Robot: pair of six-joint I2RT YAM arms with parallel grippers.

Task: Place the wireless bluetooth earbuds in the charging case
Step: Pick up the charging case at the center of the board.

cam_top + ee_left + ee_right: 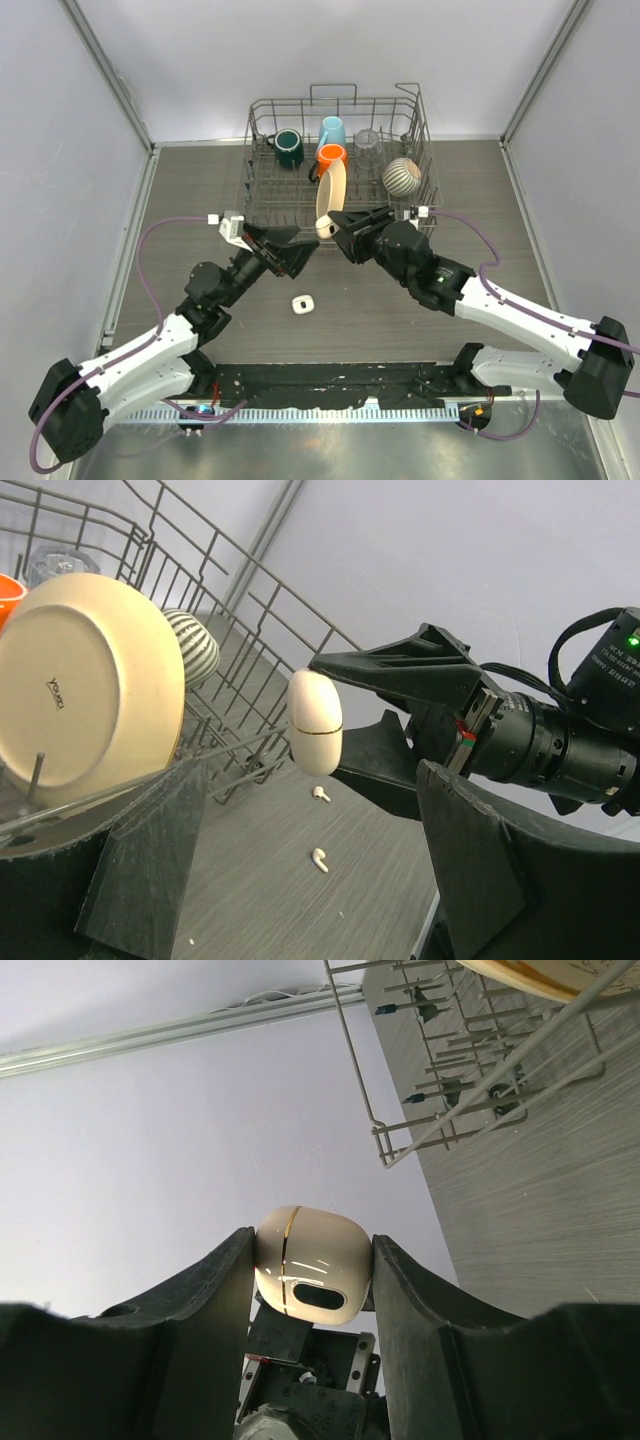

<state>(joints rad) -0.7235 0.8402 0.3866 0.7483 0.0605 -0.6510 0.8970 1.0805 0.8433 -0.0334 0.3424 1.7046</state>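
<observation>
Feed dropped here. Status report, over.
Left tool open, empty. Right tool clamps closed charging case. Two earbuds loose on table. Dish rack close by.

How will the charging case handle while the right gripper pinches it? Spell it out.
The charging case looks glossy and egg-rounded, so it may slip or twist between the fingers of the right gripper. Its hard shell probably won't flex, but the lid seam suggests squeezing there could pop it open. Being small, it's likely light.
</observation>
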